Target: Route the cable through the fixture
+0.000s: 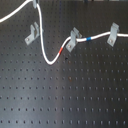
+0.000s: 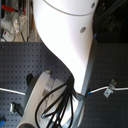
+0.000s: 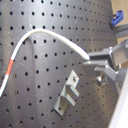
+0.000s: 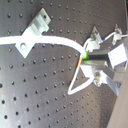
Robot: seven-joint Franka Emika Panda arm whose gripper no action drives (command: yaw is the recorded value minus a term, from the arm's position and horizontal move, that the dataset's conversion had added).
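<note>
Fingers (image 4: 86, 56) pinched on cable (image 4: 55, 40) — fixture (image 4: 32, 31) beside

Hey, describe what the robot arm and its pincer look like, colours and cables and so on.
In the second exterior view, the arm has smooth, rounded white casing with a bundle of black cables hanging alongside. In the first wrist view, the pincer has angular grey metal fingers.
</note>
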